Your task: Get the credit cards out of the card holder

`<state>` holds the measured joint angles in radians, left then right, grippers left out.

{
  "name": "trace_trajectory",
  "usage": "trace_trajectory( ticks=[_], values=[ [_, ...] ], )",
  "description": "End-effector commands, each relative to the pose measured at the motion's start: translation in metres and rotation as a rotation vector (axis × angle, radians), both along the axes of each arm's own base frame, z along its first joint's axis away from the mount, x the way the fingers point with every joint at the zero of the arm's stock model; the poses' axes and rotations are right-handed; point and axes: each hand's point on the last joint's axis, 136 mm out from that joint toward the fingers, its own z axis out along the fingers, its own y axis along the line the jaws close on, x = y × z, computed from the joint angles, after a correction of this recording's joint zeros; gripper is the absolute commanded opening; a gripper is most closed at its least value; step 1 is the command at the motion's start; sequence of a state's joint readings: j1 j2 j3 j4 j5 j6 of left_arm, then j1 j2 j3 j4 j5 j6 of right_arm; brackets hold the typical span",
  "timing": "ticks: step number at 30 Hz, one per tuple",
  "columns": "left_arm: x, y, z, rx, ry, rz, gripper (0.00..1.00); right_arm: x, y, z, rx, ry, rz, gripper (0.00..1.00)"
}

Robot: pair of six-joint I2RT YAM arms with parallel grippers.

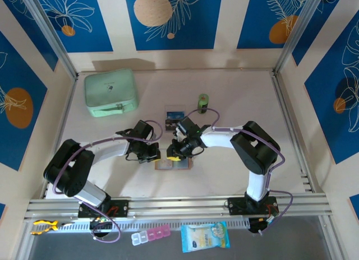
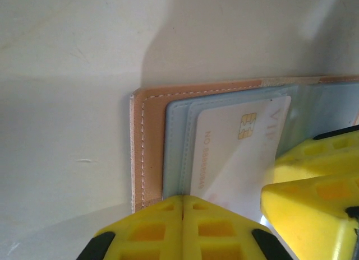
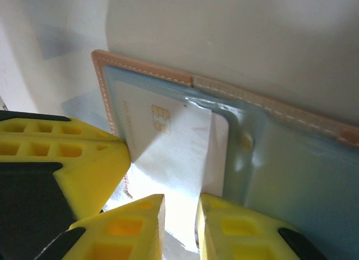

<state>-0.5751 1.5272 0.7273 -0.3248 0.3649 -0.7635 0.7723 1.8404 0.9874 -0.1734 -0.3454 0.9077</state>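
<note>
Tan card holder (image 2: 147, 131), pale card (image 2: 235, 151) in pocket (image 2: 176, 153), seemingly partway out

Left arm (image 1: 106, 149): base at 7 o'clock in the top view, elbow folded out toward 9 o'clock, forearm running toward 3 o'clock.
Left gripper (image 1: 150, 154): near the middle of the top view, its 2 yellow fingers (image 2: 151, 229) pressed together with no gap.
Right arm (image 1: 224, 138): base at 5 o'clock, elbow out toward 3 o'clock, forearm running toward 9 o'clock.
Right gripper (image 1: 178, 152): just at 3 o'clock of the left one, tilted downward, its 2 fingers (image 3: 134, 232) a narrow gap apart.
Spacing: the 2 grippers' tips sit close beside each other.
</note>
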Motion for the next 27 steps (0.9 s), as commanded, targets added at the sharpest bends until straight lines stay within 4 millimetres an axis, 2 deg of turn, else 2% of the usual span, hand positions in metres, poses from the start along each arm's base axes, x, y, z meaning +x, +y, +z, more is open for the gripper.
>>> trace_trajectory(
  ticks=[1, 10, 19, 27],
  values=[
    [-0.005, 0.007, -0.010, 0.020, 0.027, 0.000, 0.06, -0.004, 0.006, -0.002, 0.012, 0.025, 0.015, 0.27],
    [-0.003, 0.005, -0.009, 0.018, 0.024, -0.002, 0.06, -0.006, -0.017, -0.016, -0.154, 0.012, 0.011, 0.29],
    [-0.002, 0.004, -0.007, 0.016, 0.021, -0.005, 0.06, -0.003, -0.022, -0.009, -0.193, -0.022, 0.024, 0.29],
    [0.004, 0.001, 0.008, 0.006, -0.005, -0.010, 0.06, -0.003, -0.018, 0.000, -0.166, -0.034, 0.027, 0.29]
  ],
)
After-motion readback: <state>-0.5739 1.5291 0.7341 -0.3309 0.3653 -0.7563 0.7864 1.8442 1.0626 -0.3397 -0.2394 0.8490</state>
